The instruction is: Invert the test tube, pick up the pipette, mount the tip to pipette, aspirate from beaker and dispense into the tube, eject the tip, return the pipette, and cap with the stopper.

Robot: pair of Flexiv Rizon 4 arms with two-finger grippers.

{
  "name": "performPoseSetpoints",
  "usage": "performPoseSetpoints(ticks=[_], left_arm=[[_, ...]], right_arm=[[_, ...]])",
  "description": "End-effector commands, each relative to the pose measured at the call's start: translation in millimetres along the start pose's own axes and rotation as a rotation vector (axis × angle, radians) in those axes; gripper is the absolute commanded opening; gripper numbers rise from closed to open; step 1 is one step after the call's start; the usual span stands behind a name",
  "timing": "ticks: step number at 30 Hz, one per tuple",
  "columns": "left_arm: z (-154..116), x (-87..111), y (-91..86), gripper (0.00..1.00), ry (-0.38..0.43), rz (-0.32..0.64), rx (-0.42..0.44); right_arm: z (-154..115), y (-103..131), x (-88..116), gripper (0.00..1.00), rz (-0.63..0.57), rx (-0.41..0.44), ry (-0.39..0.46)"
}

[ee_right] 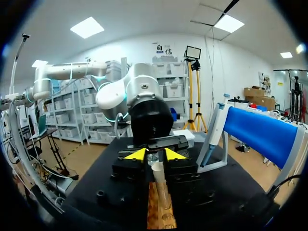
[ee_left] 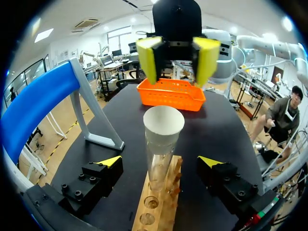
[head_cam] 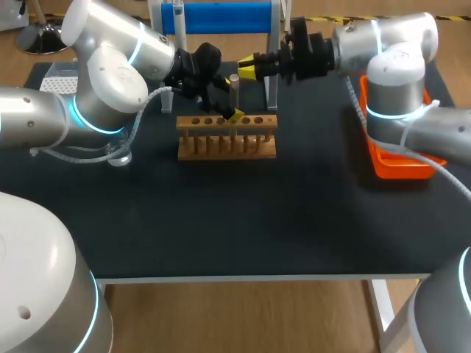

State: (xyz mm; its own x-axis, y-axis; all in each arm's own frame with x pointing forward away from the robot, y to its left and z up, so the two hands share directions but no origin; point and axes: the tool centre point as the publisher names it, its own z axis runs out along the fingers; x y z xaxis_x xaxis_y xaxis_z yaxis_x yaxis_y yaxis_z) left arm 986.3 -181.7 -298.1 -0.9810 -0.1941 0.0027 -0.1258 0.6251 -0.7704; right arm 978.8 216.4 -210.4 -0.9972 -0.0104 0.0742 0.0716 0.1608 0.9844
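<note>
Test tube (ee_left: 161, 144): upright in rack (ee_left: 166, 211) for our grasp.
L gripper (ee_left: 159, 161): wide open, straddling tube.
R gripper (ee_right: 154, 154): nearly closed, near tube top.

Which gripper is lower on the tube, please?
The left gripper: its open fingers straddle the tube by the rack; the right gripper is near its top.

The right gripper (ee_right: 155, 155) has its two yellow-tipped fingers a little apart, above the black table (ee_right: 91, 175). In the narrow gap, just ahead of the tips, stands the test tube (ee_right: 161, 190). It is upright in the wooden rack (ee_right: 160, 215) and carries a pale stopper (ee_right: 158, 167) on top. Whether the fingers touch the tube cannot be told here. Beyond the tube, facing the gripper, is the black end of my left arm (ee_right: 150, 118). Ahead and off to one side, the pipette (ee_right: 217, 120) hangs on a stand (ee_right: 211, 156) with a blue bar (ee_right: 262, 132).
</note>
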Motion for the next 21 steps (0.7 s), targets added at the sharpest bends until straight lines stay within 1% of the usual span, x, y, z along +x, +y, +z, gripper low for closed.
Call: performPoseSetpoints(ticks=[1, 8, 9, 17, 21], left_arm=[[-0.4, -0.4, -0.6, 1.0, 0.002, -0.001, -0.003], [-0.4, -0.4, -0.6, 1.0, 0.002, -0.001, -0.003], [-0.4, -0.4, -0.6, 1.0, 0.002, -0.001, -0.003], [-0.4, -0.4, -0.6, 1.0, 0.002, -0.001, -0.003], [-0.4, -0.4, -0.6, 1.0, 0.002, -0.001, -0.003]], right_arm=[[6.6, -1.8, -5.2, 0.0, -0.005, -0.058, 0.016], [11.9, 1.4, -4.8, 0.0, -0.035, -0.101, 0.034], [12.5, 1.4, -4.7, 0.0, -0.051, -0.118, 0.044], [13.9, -1.2, -1.8, 0.0, -0.087, -0.135, 0.054], [16.6, -2.2, -1.3, 0.0, -0.08, -0.134, 0.06]])
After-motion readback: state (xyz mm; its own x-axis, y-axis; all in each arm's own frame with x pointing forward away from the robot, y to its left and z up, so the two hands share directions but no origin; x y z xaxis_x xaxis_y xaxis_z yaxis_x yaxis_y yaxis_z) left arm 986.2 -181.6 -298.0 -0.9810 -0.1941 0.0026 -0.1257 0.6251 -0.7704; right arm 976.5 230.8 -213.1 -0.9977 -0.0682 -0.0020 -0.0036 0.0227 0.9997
